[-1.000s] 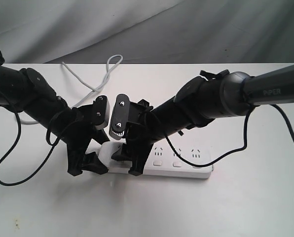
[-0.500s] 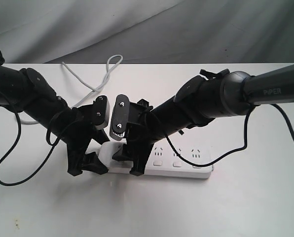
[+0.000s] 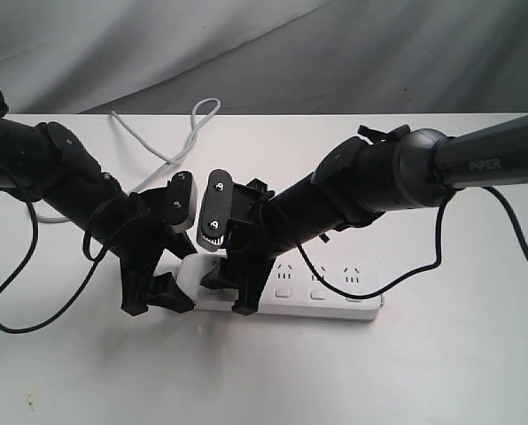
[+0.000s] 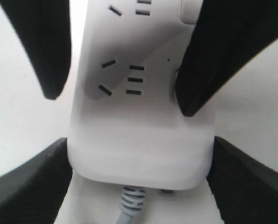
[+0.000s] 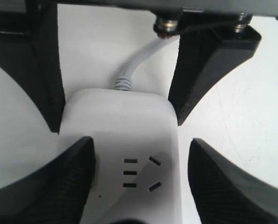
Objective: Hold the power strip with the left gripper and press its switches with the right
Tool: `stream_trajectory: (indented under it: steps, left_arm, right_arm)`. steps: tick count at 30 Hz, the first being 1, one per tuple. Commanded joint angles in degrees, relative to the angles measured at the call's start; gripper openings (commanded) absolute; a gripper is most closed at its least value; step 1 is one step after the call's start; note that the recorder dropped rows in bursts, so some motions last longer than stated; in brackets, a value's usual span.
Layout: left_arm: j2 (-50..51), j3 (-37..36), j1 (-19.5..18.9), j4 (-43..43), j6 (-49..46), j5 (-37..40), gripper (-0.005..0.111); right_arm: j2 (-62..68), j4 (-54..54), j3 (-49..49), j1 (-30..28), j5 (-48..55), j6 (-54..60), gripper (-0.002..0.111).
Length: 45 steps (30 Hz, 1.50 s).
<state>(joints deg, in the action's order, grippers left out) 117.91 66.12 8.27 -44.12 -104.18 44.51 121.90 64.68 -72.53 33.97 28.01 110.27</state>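
The white power strip (image 3: pixel 330 297) lies flat on the table, its grey cord (image 3: pixel 168 150) looping away behind. My left gripper (image 3: pixel 160 297) is shut on the strip's cord end; in the left wrist view the left gripper (image 4: pixel 139 145) has both fingers against the strip (image 4: pixel 139 140). My right gripper (image 3: pixel 229 290) stands open right beside it, over the first socket group. In the right wrist view the right gripper (image 5: pixel 141 144) has one fingertip (image 5: pixel 78 158) resting on the strip (image 5: pixel 125 126) along its switch edge, hiding that switch. The other finger hangs off the strip. Three switches (image 3: pixel 317 293) show further right.
The white table (image 3: pixel 441 372) extends around the strip. A loose black cable (image 3: pixel 16 292) loops from the left arm onto the table. Another black cable (image 3: pixel 423 266) hangs from the right arm over the strip's far end. A grey cloth backdrop (image 3: pixel 264 53) rises behind.
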Motion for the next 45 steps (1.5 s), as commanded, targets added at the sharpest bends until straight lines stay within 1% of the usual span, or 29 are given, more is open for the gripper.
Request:
stream_trajectory:
  steps: [1,9,13,17,21,24,31,45]
  left_arm:
    - [-0.3,0.4,0.3,-1.2,0.4,0.3,0.064]
    - [-0.3,0.4,0.3,-1.2,0.4,0.3,0.064]
    - [-0.3,0.4,0.3,-1.2,0.4,0.3,0.064]
    - [-0.3,0.4,0.3,-1.2,0.4,0.3,0.064]
    - [-0.3,0.4,0.3,-1.2,0.4,0.3,0.064]
    - [-0.3,0.4,0.3,-1.2,0.4,0.3,0.064]
    - [-0.3,0.4,0.3,-1.2,0.4,0.3,0.064]
    - [-0.3,0.4,0.3,-1.2,0.4,0.3,0.064]
  right_arm:
    - [2.2,-3.5,0.8,0.2,-0.6,0.7,0.055]
    - [-3.9,-2.6,0.8,0.2,-0.3,-0.3,0.055]
    - [-7.1,-3.0,0.8,-0.6,0.6,-4.2,0.055]
    - [-7.6,-5.8,0.9,-2.1,2.8,-7.4,0.055]
    - [-7.6,-5.8,4.3,-2.8,3.2,-7.2,0.055]
    - [-7.6,-5.8,6.7,-2.8,0.3,-5.2,0.055]
    - [-7.6,-5.8,6.9,-2.8,-3.3,-5.1,0.055]
    - [-7.5,-6.3,7.8,-2.7,-2.3,-4.9,0.055]
